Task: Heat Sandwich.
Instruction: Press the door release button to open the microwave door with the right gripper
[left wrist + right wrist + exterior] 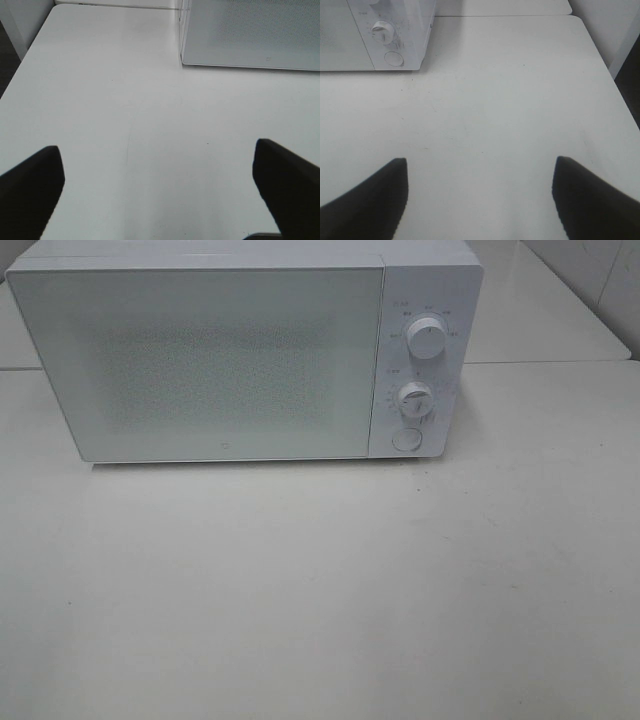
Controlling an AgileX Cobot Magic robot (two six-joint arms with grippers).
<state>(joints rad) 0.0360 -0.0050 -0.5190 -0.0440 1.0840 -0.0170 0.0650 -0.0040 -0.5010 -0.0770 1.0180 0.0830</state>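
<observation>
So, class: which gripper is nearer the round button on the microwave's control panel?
Right. The right gripper hangs open over the table with the round button ahead in its view; the left gripper faces the door's far corner, the panel out of its view.

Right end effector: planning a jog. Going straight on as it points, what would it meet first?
The way looks free: only bare table ahead of the right end effector; the microwave stands off its line. Depth unclear; it might touch the table.
</observation>
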